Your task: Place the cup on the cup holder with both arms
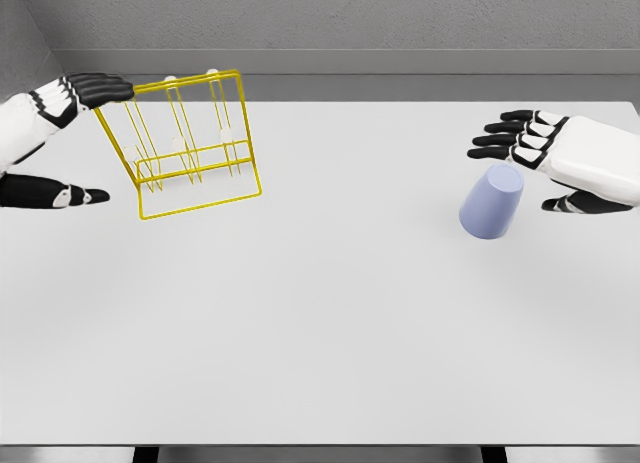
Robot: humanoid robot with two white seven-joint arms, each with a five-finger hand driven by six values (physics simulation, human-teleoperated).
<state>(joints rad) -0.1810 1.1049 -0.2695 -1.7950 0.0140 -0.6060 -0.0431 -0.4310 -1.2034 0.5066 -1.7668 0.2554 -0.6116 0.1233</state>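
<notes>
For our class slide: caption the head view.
Open left hand beside tilted yellow cup holder; open right hand beside lavender cup.

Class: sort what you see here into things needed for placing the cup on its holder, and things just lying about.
Belonging to the job: blue cup; yellow wire cup holder; left hand; right hand.

Just lying about: nothing apart from the white table.

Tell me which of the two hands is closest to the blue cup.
The right hand: its open fingers sit just beside the cup. The left hand is across the table at the yellow cup holder.
</notes>
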